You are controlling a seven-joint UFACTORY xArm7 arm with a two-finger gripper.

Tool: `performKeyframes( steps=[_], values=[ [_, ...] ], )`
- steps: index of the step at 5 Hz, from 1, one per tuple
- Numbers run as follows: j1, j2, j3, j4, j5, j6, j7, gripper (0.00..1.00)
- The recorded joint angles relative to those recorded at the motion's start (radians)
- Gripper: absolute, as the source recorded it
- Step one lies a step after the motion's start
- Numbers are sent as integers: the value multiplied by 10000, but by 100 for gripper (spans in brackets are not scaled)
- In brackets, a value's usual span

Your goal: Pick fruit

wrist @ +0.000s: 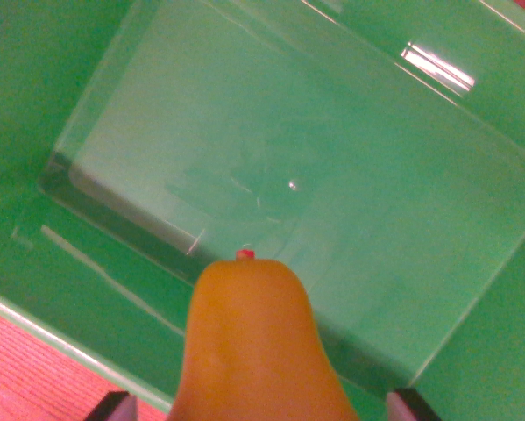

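An orange-yellow pear-shaped fruit (253, 342) with a small red stem tip fills the bottom centre of the wrist view. My gripper (260, 405) is shut on it; its dark fingertips (111, 407) show at either side of the fruit at the bottom edge. The fruit hangs above a green plastic bin (113, 197). The lower part of the fruit is cut off by the frame.
The green bin sits on a red surface, with its near rim running diagonally below the fruit. A red textured surface (34, 377) lies at the bottom left, past a pale edge. A light glare marks the bin's far wall (437, 68).
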Motion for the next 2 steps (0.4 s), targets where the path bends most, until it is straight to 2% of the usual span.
performKeyframes(
  steps=[1, 2],
  values=[
    [0, 0, 0, 0, 0, 0, 0, 100],
    [3, -97, 3, 150, 7, 247, -17, 100]
  ],
)
